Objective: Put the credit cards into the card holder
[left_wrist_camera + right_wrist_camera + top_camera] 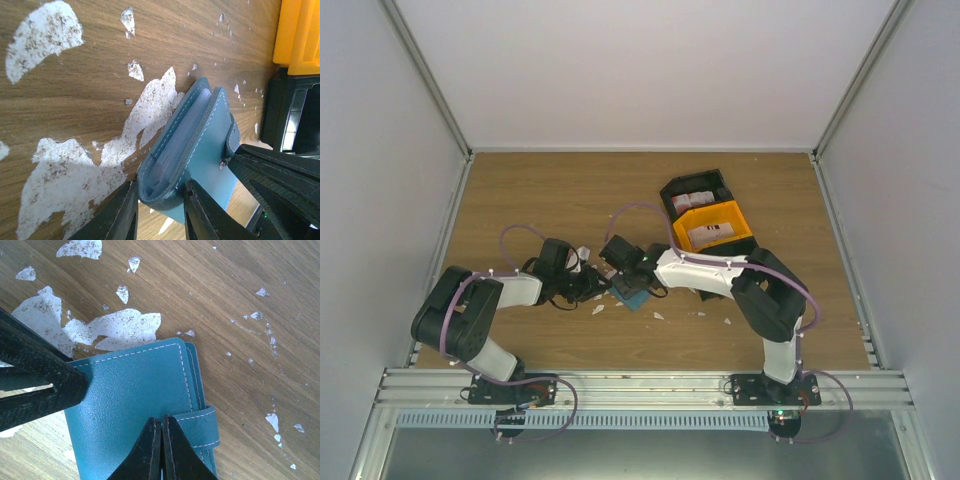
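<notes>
The teal card holder (pixel 633 295) sits in the middle of the table, between both grippers. In the left wrist view, my left gripper (pixel 160 212) is shut on the spine end of the card holder (pixel 210 145), which stands on edge and gapes slightly. My right gripper (pixel 161 426) is shut with nothing between its fingers. Its tips rest on the cover of the card holder (pixel 125 395) beside the closing strap (pixel 202 427). White and red credit cards lie in the black bin (pixel 694 197) and the orange bin (pixel 710 235). In the top view, my left gripper (pixel 603 285) and right gripper (pixel 638 272) meet over the holder.
The black bin (pixel 672 190) and the orange bin (pixel 745 222) stand just behind the right arm. White worn patches (pixel 60 170) and flecks mark the wooden table (pixel 550 190). Enclosure walls and rails border the table on all sides.
</notes>
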Robot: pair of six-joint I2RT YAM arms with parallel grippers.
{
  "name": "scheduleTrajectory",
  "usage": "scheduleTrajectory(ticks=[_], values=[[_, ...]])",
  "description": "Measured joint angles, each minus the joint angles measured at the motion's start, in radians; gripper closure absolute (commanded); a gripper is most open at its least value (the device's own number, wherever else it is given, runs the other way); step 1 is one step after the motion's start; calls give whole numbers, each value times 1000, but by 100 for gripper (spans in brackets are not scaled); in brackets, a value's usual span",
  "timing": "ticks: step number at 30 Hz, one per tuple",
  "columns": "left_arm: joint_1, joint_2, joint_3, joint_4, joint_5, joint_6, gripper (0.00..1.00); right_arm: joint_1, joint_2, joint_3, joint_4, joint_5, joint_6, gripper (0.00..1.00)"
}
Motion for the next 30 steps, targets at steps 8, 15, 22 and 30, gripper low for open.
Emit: scheduleTrajectory(ticks=[8, 15, 22, 30], values=[[0, 2, 0, 0, 0, 0, 72, 14, 5, 2, -2, 25, -3, 100], [0, 9, 0, 8, 1, 0, 74, 33, 13, 3, -2, 62, -14, 99], [0, 16, 4, 15, 2, 0, 75, 42, 13, -3, 1, 81, -19, 100], [0, 22, 8, 15, 4, -1, 75, 61, 14, -18, 20, 126, -21, 100]])
